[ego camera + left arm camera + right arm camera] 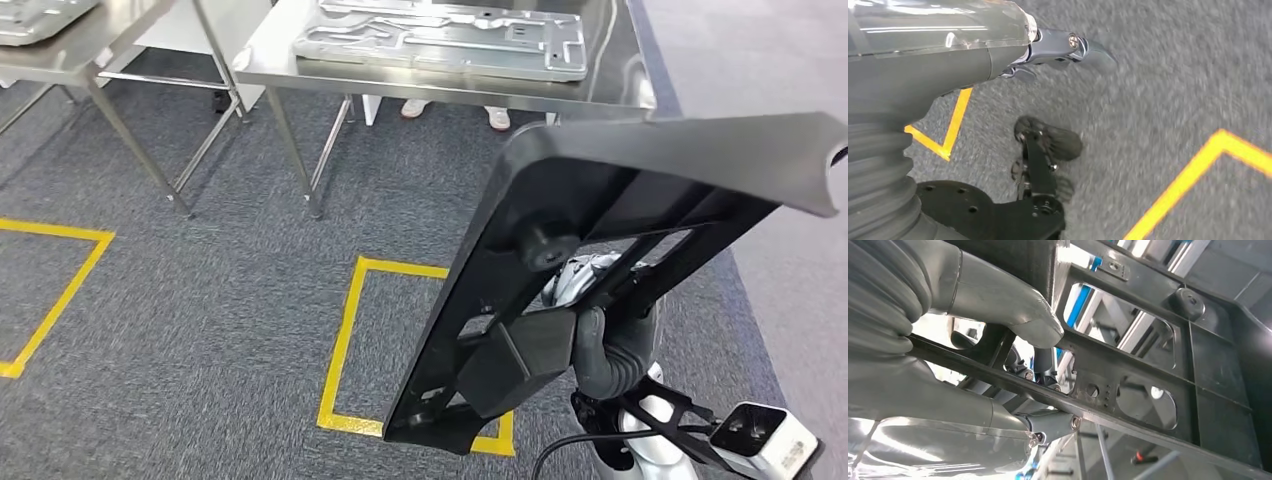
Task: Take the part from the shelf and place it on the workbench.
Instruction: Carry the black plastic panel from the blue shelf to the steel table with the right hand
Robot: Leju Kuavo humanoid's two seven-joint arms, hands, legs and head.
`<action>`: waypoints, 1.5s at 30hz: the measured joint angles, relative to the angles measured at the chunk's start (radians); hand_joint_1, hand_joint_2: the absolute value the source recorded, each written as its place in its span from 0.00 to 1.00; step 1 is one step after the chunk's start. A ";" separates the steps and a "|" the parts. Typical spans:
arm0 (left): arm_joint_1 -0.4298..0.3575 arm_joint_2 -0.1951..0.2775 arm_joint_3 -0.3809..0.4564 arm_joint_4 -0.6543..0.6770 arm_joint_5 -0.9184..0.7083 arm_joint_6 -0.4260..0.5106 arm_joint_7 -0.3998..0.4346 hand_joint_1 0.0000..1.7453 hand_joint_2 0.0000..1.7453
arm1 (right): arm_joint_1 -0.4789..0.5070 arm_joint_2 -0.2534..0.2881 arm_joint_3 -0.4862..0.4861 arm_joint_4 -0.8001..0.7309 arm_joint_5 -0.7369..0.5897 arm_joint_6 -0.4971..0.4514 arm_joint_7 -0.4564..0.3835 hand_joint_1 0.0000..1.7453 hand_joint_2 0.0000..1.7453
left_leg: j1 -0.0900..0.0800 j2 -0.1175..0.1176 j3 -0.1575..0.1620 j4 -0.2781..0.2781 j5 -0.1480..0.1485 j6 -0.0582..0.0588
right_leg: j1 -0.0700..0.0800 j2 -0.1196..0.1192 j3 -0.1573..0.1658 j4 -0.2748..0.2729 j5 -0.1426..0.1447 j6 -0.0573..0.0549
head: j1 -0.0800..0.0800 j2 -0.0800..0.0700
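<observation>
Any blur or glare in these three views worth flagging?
Head view: sharp, with mild glare on the steel workbench. Left wrist view: carpet smeared by motion blur, highlight streaks on the left hand. Right wrist view: right hand close and soft, bright blown-out patches behind the black part.

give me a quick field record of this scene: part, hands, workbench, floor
part: black frame-like part, tilted, carried in front of the robot
right hand: right hand grips a bar of the part
left hand: left hand hangs over the carpet, holding nothing; whether its fingers are apart or curled is unclear
workbench: steel workbench ahead, a silver metal plate on it
floor: grey carpet with a yellow tape square
</observation>
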 joint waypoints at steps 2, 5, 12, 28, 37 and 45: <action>0.004 -0.001 0.000 0.000 0.004 -0.005 0.002 0.00 1.00 | 0.005 0.004 0.000 0.001 0.002 0.012 0.000 1.00 1.00 | 0.001 -0.014 -0.061 0.118 -0.038 -0.002 | 0.001 0.025 -0.002 0.003 0.000 -0.001 | 0.000 0.000; 0.005 -0.001 0.000 0.000 0.005 -0.006 0.012 0.00 1.00 | 0.009 0.010 0.000 0.004 0.007 0.031 0.000 1.00 1.00 | 0.006 -0.026 -0.039 0.043 0.042 -0.002 | 0.000 0.066 -0.002 0.014 -0.004 0.003 | 0.000 0.000; 0.004 -0.001 0.000 0.000 0.003 -0.008 0.021 0.00 1.00 | 0.008 0.016 -0.001 0.005 0.012 0.034 0.000 1.00 1.00 | 0.014 -0.099 0.032 -0.130 0.104 0.004 | 0.001 0.099 -0.010 0.032 -0.013 0.016 | 0.000 0.000; 0.001 -0.005 -0.004 0.000 0.002 -0.026 0.027 0.00 1.00 | -0.002 0.021 -0.011 0.006 0.034 0.026 0.000 1.00 1.00 | 0.002 -0.017 0.038 -0.147 0.114 0.021 | 0.006 -0.003 -0.005 0.022 -0.015 0.029 | 0.000 0.000; 0.004 -0.004 -0.004 0.000 0.003 -0.025 0.027 0.00 1.00 | -0.001 0.028 -0.011 0.007 0.034 0.026 0.000 1.00 1.00 | 0.005 -0.017 -0.086 0.128 -0.005 -0.008 | -0.001 0.005 0.001 0.011 -0.009 0.000 | 0.000 0.000; 0.001 -0.003 -0.005 0.000 0.003 -0.025 0.027 0.00 1.00 | -0.002 0.029 -0.011 0.006 0.034 0.027 0.000 1.00 1.00 | 0.002 -0.020 0.034 -0.139 0.111 0.030 | 0.003 0.013 -0.005 0.034 -0.024 0.034 | 0.000 0.000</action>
